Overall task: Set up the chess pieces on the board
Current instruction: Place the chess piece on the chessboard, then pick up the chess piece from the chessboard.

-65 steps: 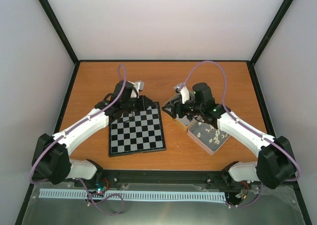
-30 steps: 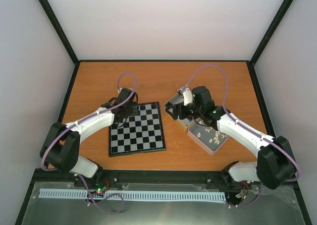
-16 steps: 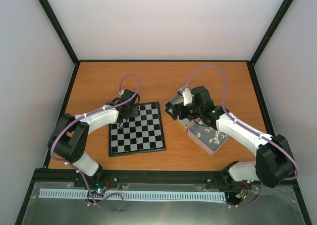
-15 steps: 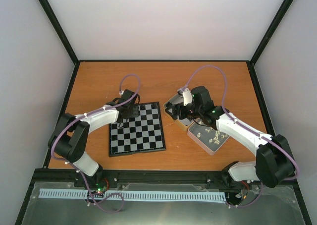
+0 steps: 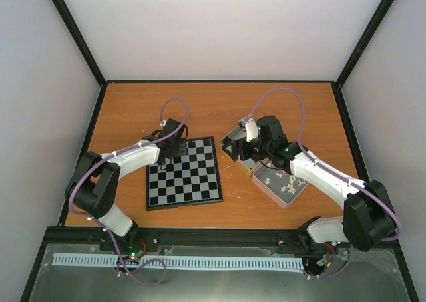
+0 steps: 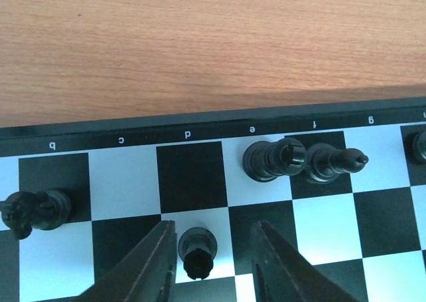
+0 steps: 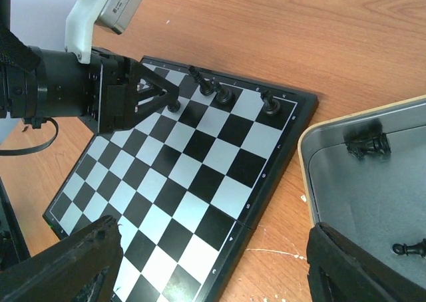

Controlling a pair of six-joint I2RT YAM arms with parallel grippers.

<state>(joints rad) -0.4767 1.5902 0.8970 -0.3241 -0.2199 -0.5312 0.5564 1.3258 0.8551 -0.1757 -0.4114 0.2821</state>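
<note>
Small white letters run along the black border of the board point(image 6: 200, 126), reading b, c, d, e, f and g in the left wrist view; a further mark beyond g is cut off by the frame edge. That view shows five black chess pieces point(image 6: 274, 159) on the board. One sits on the b square at the left and is partly cropped. Two stand touching side by side on e and f. One past g is sliced by the right edge. The fifth is a queen point(image 6: 198, 251) on the white square one row in from d. The left gripper point(image 6: 213, 223) is released: its two fingers point(image 6: 150, 265) stand apart on either side of the queen, the right one clearly off it, the left one close beside it. The right gripper point(image 7: 214, 229) hangs spread wide beside the board with nothing between its fingers. Its camera shows a silver tin point(image 7: 305, 157) just beside the board, holding two more black pieces, though the tin is cut off at the right. From above, a second tin point(image 5: 261, 185) holds cream-white pieces point(image 5: 283, 179), too small to count. The first tin is mostly hidden under the right arm.
</note>
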